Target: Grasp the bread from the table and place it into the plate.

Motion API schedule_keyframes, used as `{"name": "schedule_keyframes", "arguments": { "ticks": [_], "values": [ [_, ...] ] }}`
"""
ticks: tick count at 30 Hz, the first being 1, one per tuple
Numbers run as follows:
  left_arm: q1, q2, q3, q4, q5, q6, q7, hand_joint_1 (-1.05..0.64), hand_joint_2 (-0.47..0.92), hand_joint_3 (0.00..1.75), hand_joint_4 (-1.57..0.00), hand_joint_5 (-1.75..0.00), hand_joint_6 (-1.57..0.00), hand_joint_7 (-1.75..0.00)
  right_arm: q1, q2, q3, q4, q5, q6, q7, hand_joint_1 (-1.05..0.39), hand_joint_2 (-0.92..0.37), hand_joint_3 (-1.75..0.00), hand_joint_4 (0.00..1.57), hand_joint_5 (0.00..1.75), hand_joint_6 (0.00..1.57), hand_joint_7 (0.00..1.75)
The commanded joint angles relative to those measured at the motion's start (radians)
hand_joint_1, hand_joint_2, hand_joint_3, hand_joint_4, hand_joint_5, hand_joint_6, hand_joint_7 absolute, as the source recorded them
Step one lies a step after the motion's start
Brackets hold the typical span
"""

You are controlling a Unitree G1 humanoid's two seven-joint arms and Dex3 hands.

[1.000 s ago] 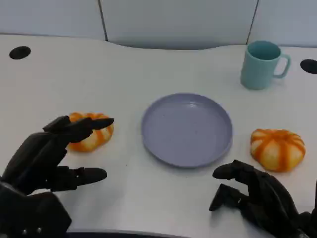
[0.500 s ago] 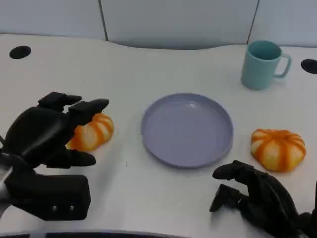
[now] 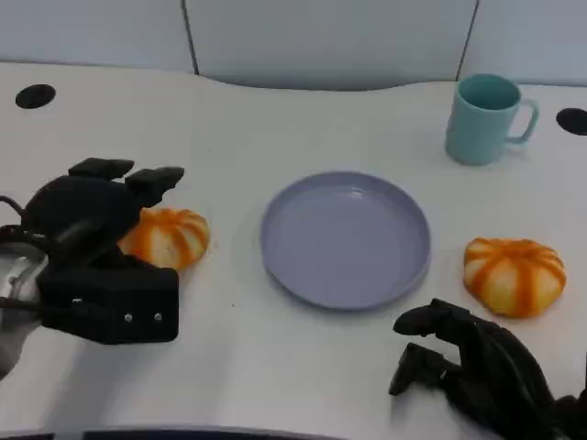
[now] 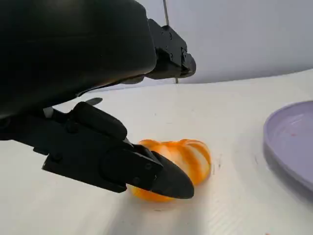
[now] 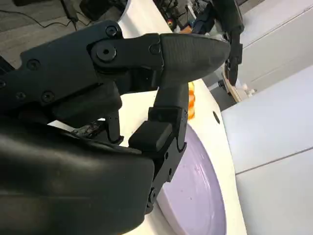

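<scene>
We are at the start of the job: the plate (image 3: 346,238) in the middle of the table (image 3: 275,128) holds nothing, and no bread is lifted yet. Our left hand (image 3: 96,215) hangs over the bread (image 3: 170,236) on the plate's left, fingers apart around it and not closed on it; the wrist view shows it resting on the table. Our right hand (image 3: 468,362) rests low, fingers loosely curled and holding nothing, near a second bun (image 3: 514,273). A teal mug (image 3: 486,119) stands farther back. Grasping, carrying and setting down all remain.
</scene>
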Motion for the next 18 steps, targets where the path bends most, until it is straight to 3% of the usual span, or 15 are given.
{"name": "schedule_keyframes", "arguments": {
  "ticks": [1, 6, 18],
  "values": [
    [-0.071, -0.014, -0.032, 0.106, -0.027, 0.026, -0.014, -0.81, 0.89, 0.0, 0.0, -0.11, -0.14, -0.01, 0.023, -0.013, -0.002, -0.005, -0.002, 0.009, -0.003, -0.53, -0.92, -0.42, 0.68, 1.39, 0.77, 0.88],
    [-0.143, -0.056, -0.063, 0.23, -0.056, 0.056, -0.024, -0.74, 0.85, 0.0, 0.0, -0.03, -0.13, 0.0, 0.03, -0.013, -0.002, -0.016, 0.001, 0.012, 0.001, -0.53, -0.92, -0.44, 0.68, 1.39, 0.77, 0.88],
    [-0.318, -0.132, -0.172, 0.535, -0.048, 0.095, 0.001, -0.7, 0.83, 0.0, -0.02, -0.04, -0.13, -0.01, 0.055, -0.011, 0.003, -0.055, -0.002, 0.029, -0.009, -0.51, -0.92, -0.45, 0.68, 1.37, 0.76, 0.88]
  ]
}}
